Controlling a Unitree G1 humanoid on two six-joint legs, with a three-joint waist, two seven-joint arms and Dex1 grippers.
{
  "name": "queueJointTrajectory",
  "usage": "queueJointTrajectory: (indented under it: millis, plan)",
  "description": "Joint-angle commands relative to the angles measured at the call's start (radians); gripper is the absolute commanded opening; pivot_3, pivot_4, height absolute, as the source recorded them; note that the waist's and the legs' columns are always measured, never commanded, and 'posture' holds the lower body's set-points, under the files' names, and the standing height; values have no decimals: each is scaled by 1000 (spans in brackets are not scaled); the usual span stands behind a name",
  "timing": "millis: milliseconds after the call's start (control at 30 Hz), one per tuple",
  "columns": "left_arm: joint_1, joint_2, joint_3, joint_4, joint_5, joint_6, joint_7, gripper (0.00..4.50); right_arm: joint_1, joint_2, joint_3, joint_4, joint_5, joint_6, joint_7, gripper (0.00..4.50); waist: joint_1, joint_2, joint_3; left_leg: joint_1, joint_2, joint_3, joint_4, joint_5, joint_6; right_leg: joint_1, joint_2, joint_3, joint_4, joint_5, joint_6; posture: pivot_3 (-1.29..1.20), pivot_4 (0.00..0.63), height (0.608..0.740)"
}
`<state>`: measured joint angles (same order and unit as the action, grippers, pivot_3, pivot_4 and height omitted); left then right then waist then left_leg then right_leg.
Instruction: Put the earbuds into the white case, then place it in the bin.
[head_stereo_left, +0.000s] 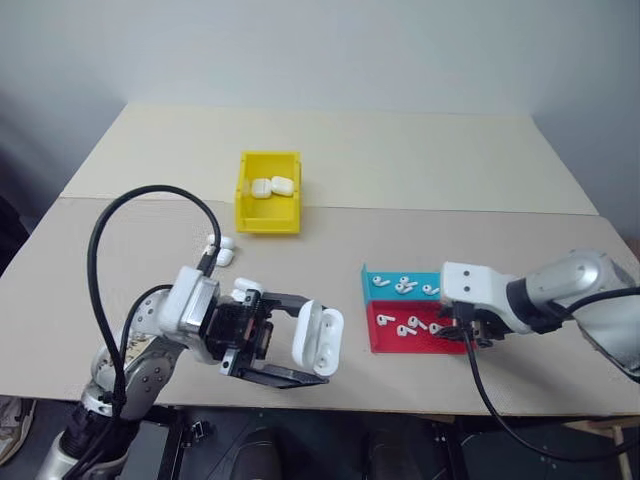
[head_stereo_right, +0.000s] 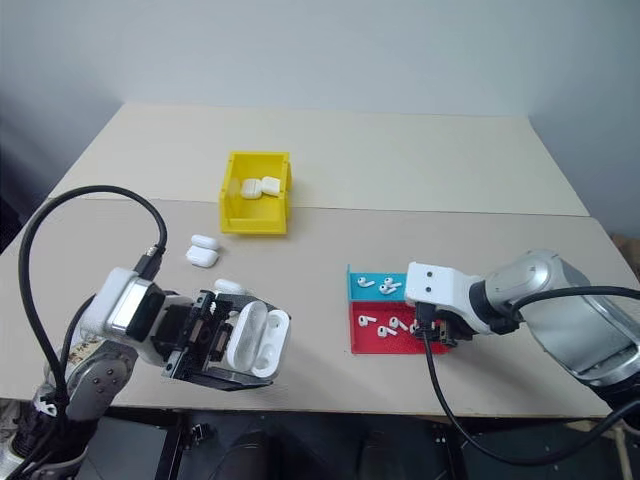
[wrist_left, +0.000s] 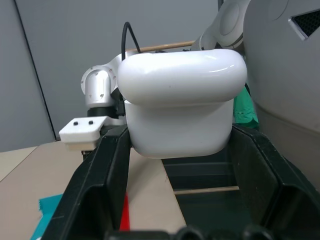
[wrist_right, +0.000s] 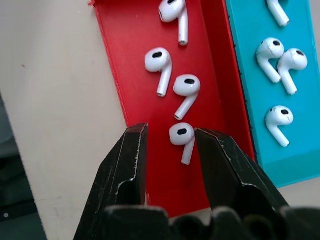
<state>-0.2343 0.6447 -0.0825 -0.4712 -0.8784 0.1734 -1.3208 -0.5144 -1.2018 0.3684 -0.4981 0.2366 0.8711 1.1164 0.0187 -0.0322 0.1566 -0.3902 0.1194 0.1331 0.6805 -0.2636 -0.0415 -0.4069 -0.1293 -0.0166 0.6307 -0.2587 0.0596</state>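
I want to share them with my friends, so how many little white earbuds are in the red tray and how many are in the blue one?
White plastic earbuds in the shallow red tray: 4
White plastic earbuds in the shallow blue tray: 4
Total: 8

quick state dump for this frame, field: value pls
left gripper: shut on the open white case, held above the table
right gripper: open, fingers straddling an earbud in the red tray
blue tray: earbuds, beside the red tray
yellow bin: two cases inside
table: two more cases lying loose
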Motion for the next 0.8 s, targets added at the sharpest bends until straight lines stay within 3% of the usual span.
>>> queueJointTrajectory:
  millis: [33,367,800]
  plan:
    - [-4,3,13,-33,6,13,-9,2731,-12,9,13,-2,-39,21,-6,1901,-2,0,0,0,0,0,0,0,0,0,0,0,0,0,0,0,150,740]
    - [-20,-4,25,-24,15,31,-11,2731,-52,111,120,105,-180,5,-37,1901,-6,0,0,0,0,0,0,0,0,0,0,0,0,0,0,0,150,740]
    - [-13,0,40,-40,23,44,-1,2731,-39,120,73,116,-180,-17,19,1901,-6,-1,-1,1,0,0,0,0,0,1,0,-1,0,0,0,0,150,740]
